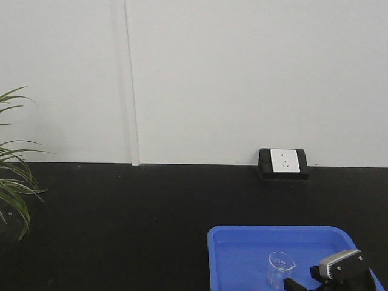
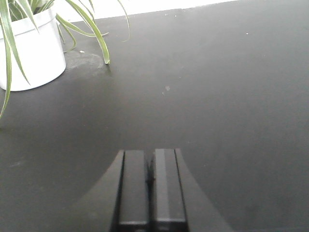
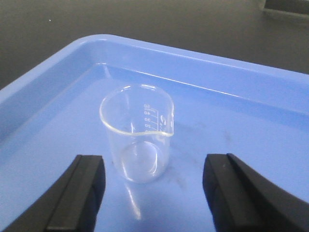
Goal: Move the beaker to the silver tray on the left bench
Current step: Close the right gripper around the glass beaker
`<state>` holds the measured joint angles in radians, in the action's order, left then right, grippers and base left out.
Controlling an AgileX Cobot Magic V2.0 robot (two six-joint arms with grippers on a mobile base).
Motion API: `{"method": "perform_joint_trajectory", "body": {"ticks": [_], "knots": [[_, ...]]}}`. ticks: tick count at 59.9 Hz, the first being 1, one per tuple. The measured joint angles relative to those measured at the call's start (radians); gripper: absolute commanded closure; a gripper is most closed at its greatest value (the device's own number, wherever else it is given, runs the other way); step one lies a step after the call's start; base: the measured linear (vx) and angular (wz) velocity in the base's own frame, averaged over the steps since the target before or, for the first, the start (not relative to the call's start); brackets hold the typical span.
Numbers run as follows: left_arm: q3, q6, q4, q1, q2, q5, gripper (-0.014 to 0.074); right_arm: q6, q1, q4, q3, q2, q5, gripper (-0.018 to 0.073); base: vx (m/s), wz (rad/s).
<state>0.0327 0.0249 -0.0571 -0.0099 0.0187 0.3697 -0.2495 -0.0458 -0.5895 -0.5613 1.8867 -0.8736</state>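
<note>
The small clear glass beaker (image 3: 137, 133) stands upright and empty in a bright blue plastic tray (image 3: 231, 96). It also shows in the front view (image 1: 279, 268) near the bottom edge. My right gripper (image 3: 152, 169) is open, its two black fingers (image 3: 84, 186) standing wide on either side just short of the beaker, not touching it. The right gripper shows in the front view (image 1: 300, 284) to the right of the beaker. My left gripper (image 2: 150, 166) is shut and empty over bare black benchtop. The silver tray and the left bench are out of view.
The black bench (image 1: 121, 212) has a white wall behind it and a wall socket (image 1: 284, 161) at the back right. A green plant (image 1: 12, 182) stands at the left, in a white pot (image 2: 29, 48). The blue tray (image 1: 242, 254) sits at the front right.
</note>
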Motion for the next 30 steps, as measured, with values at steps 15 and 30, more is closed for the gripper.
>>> {"method": "perform_joint_trajectory", "body": {"ticks": [15,30], "knots": [[0.000,0.000,0.000,0.000,0.000,0.000,0.0595,-0.001,0.082,0.034,-0.126,0.124,0.000,0.0059,0.00,0.00],[0.000,0.000,0.000,0.000,0.000,0.000,0.0595,-0.001,0.131,0.060,-0.257,0.240,0.028,0.0061,0.00,0.00]]}}
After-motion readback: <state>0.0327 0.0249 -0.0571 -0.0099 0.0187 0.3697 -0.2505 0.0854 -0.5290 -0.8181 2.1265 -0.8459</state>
